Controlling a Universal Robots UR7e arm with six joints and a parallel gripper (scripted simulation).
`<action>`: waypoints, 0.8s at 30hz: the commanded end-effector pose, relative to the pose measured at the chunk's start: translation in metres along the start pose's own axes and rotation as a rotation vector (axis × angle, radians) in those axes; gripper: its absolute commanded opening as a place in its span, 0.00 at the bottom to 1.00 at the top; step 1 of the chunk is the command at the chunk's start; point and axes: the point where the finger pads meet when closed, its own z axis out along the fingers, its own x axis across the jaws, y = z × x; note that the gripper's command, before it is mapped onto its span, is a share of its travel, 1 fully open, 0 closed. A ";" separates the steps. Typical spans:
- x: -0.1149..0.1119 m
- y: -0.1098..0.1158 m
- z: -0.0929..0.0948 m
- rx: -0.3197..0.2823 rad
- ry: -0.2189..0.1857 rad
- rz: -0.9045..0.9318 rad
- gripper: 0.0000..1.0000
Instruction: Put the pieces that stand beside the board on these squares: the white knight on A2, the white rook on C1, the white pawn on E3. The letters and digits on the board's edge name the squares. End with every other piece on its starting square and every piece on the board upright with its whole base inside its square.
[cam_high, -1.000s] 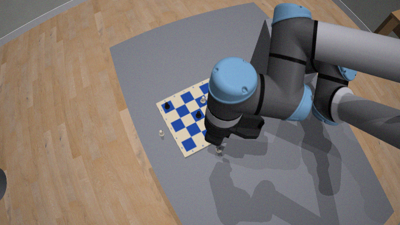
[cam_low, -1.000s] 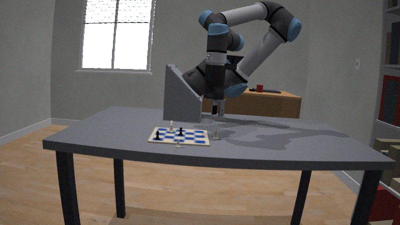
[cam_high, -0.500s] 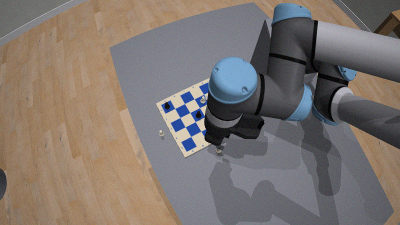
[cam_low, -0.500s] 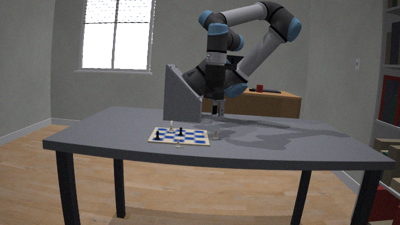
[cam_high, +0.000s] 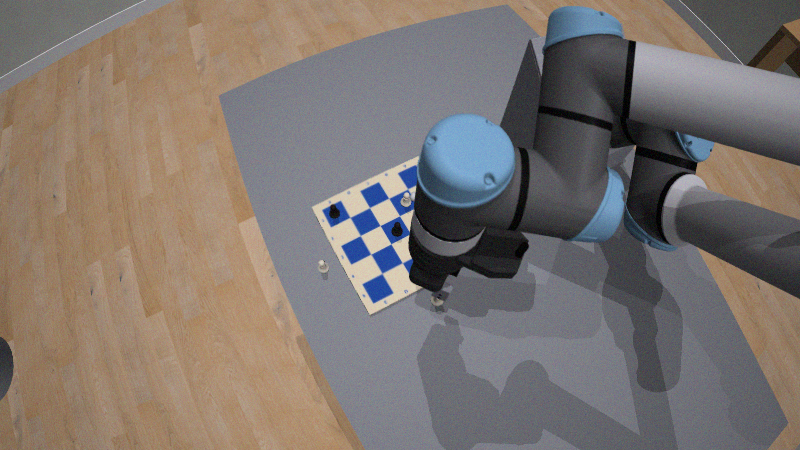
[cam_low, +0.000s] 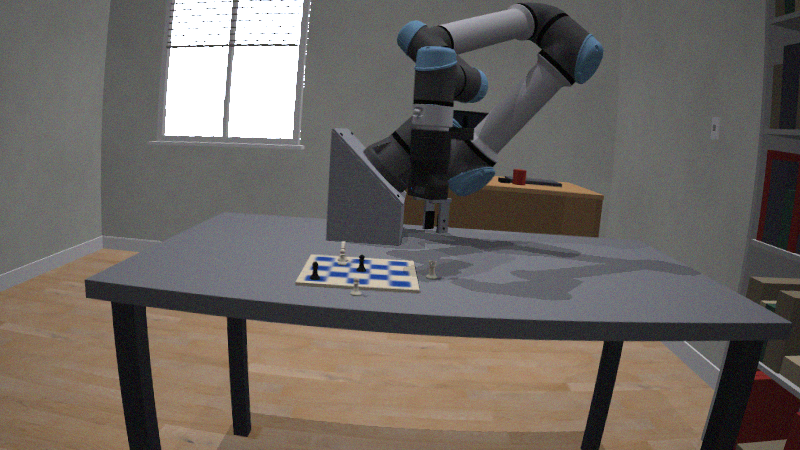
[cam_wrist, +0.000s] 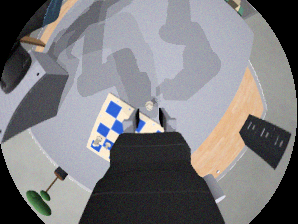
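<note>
Grey tabletop lies beneath the parted, empty pincer; the arm hides some squares.

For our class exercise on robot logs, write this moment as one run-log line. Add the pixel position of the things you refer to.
gripper (cam_low: 436, 229) (cam_wrist: 149, 114): partly open, empty, above table | two white pieces: beside board (cam_high: 369, 311) (cam_low: 360, 287) (cam_wrist: 94, 127) | black pieces: upright on board

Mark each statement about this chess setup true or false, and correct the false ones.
1. The black piece nearest a corner of the board stands on a blue square. True.
2. The gripper is closed on a piece. False: it is open, above the table.
3. A red object stands on the furniture behind the table. True.
4. Every white piece is on the board. False: two stand beside it.
</note>
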 end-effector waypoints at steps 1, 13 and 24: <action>0.001 0.001 -0.001 -0.004 0.001 -0.003 0.73; 0.000 -0.001 0.005 0.001 -0.002 0.001 0.73; 0.000 -0.001 0.015 0.001 -0.001 0.001 0.73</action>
